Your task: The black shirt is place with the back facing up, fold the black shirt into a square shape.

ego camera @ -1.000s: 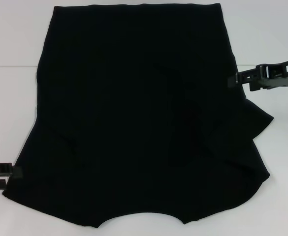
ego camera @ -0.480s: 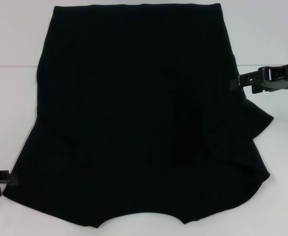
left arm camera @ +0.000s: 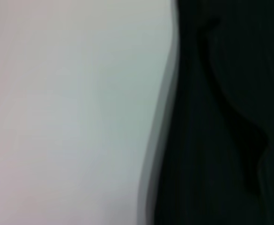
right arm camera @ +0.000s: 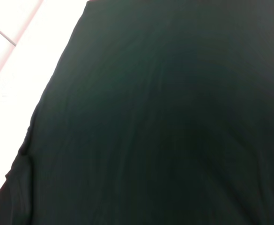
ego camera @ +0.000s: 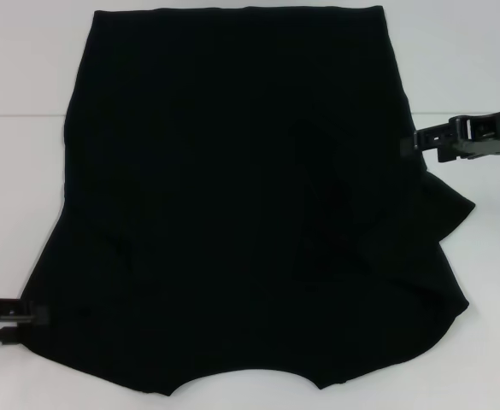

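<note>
The black shirt [ego camera: 232, 171] lies spread out on the white table [ego camera: 19, 68] and fills most of the head view, with loose folds along its right side and near its middle. No lettering shows on the shirt. My left gripper [ego camera: 29, 318] is low at the shirt's near left corner, open, its fingers at the fabric's edge. My right gripper [ego camera: 410, 142] is at the shirt's right edge, about halfway along it. The left wrist view shows the shirt's edge [left arm camera: 230, 117] against the table [left arm camera: 57, 93]. The right wrist view is filled with the shirt [right arm camera: 174, 117].
Bare white table lies to the left of the shirt, to its right [ego camera: 489, 256] and in a narrow strip beyond it. A seam line crosses the table top [ego camera: 19, 115] and also shows in the right wrist view [right arm camera: 1, 33].
My left gripper has moved toward the near edge and its tips have come back in to the shirt's corner. My right gripper has shifted slightly to the right. The shirt lies almost the same.
</note>
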Controlling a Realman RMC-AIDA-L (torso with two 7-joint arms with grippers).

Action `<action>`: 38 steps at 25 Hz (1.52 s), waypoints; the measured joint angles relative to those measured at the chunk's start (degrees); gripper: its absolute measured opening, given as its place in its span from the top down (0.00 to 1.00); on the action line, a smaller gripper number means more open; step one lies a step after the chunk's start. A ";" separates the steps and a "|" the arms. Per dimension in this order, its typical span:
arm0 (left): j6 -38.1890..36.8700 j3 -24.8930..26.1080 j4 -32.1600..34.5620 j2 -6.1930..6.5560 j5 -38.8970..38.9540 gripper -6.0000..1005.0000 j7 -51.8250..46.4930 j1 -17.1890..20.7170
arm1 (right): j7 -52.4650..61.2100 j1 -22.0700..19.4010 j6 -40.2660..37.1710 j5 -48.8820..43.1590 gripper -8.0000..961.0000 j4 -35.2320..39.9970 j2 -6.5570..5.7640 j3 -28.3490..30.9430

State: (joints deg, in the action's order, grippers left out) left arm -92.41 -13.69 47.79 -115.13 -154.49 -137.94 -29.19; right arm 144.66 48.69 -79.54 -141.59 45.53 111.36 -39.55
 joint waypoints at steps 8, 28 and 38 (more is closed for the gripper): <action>0.24 -0.70 -2.25 -0.12 0.41 0.42 0.11 -2.24 | -0.28 -0.45 0.06 0.00 0.11 0.00 -0.09 0.08; 3.26 -1.67 -2.53 -0.26 -0.64 0.79 -1.79 -3.43 | -1.66 -1.18 -1.22 0.00 0.11 0.07 -0.39 0.26; -1.71 -0.88 -3.41 0.73 3.57 0.94 1.14 -4.19 | -2.45 -4.72 -11.50 -2.85 0.11 0.38 -3.54 -0.54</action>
State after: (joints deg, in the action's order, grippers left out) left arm -94.12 -14.57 44.39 -114.40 -150.92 -136.80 -33.37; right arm 142.21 43.97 -91.05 -144.44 45.91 107.82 -40.09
